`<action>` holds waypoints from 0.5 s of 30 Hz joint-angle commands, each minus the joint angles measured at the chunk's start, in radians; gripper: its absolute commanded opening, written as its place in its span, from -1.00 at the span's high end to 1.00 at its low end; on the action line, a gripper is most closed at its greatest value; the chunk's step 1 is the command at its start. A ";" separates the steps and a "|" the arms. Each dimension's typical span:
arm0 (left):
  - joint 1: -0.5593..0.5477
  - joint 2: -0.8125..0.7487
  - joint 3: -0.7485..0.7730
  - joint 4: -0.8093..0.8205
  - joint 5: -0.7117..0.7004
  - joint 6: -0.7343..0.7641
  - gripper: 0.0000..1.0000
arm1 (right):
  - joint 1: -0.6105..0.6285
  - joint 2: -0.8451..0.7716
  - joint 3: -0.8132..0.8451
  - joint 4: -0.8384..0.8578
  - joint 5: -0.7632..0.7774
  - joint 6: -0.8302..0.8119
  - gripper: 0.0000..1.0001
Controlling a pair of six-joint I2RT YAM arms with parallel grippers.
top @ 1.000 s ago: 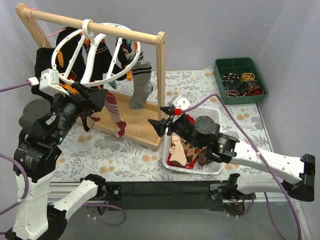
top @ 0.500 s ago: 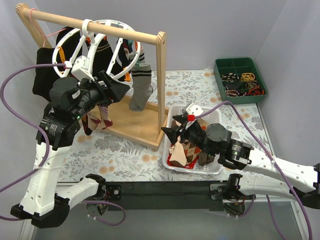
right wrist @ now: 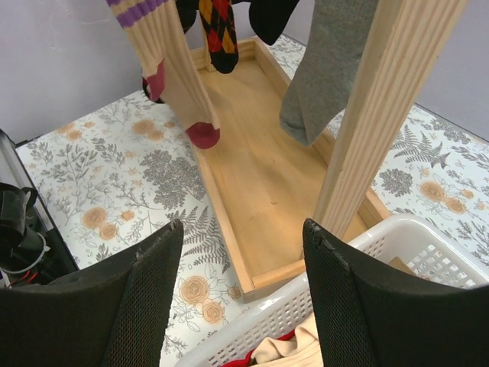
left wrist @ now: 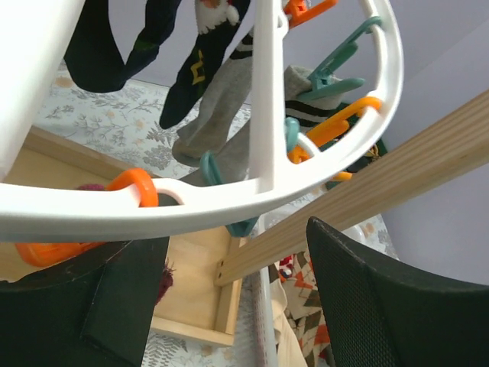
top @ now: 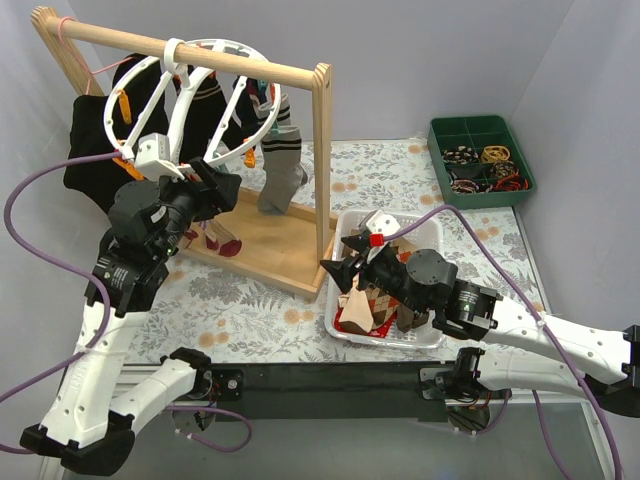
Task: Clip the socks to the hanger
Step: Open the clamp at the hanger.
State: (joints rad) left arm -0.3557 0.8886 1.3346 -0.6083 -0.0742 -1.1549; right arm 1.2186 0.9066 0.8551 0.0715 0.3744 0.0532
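Observation:
The white ring hanger (top: 190,100) hangs from the wooden rail with several socks clipped on it, among them a grey sock (top: 280,175) and a maroon-toed striped sock (top: 222,238). My left gripper (top: 215,185) is open and empty just under the ring's near rim (left wrist: 229,191), beside an orange clothespin (left wrist: 131,189). Its wrist view also shows teal clothespins (left wrist: 336,65). More socks, tan diamond-patterned (top: 378,300), beige and red, lie in the white basket (top: 432,225). My right gripper (top: 340,262) is open and empty above the basket's left rim (right wrist: 290,313).
The wooden rail stand (top: 270,250) has its post (right wrist: 382,107) just left of the basket. A large black garment (top: 90,150) hangs at the rail's left end. A green tray (top: 480,160) of small items sits at the back right.
My left arm has moved down and a little to the right, to under the hanger's rim. My right gripper has shifted a little over the basket's left side.

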 commanded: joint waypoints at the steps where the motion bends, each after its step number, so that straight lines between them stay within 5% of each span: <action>1: 0.000 -0.028 -0.067 0.154 -0.058 0.053 -0.38 | 0.004 -0.008 -0.013 0.067 -0.037 0.008 -0.38; 15: 0.000 -0.043 -0.164 0.418 -0.052 0.115 -0.12 | 0.002 0.006 -0.039 0.117 -0.089 0.007 -0.36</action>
State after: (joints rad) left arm -0.3557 0.8562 1.1687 -0.3054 -0.1173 -1.0889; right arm 1.2186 0.9226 0.8265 0.1230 0.2970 0.0532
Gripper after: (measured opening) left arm 0.583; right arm 0.683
